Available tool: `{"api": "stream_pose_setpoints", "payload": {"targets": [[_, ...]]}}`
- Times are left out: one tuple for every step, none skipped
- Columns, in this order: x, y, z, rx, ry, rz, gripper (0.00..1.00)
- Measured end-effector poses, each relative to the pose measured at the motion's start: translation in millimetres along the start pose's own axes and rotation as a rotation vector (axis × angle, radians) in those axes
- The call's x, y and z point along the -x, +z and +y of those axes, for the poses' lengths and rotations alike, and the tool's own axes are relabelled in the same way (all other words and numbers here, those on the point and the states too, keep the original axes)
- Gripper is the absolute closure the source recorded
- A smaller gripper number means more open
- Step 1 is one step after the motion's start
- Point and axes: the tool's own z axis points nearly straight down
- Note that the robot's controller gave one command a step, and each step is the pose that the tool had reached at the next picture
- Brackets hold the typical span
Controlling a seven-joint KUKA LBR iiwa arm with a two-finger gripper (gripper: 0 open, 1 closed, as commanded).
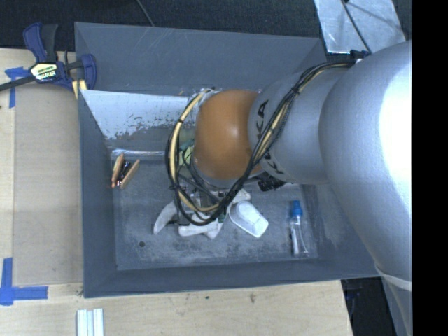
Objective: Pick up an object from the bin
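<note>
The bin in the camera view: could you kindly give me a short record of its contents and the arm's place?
bin: grey metal, seen from above
arm: reaches in from the right, its orange cover and cables above the bin's middle
beneath the wrist: white crumpled thing, partly hidden
right of it: white cap-like piece, close beside it
far right: clear tube with blue cap, lying apart
left: brown clip-like thing, lying alone
</note>
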Motion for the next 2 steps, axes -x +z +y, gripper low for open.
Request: {"api": "stream_pose_setpoints", "payload": {"targets": [[0.0,0,0,0.000,0.000,0.000,1.00],[-31.4,-181,24,0.003,0.010,-0.005,1.00]]}}
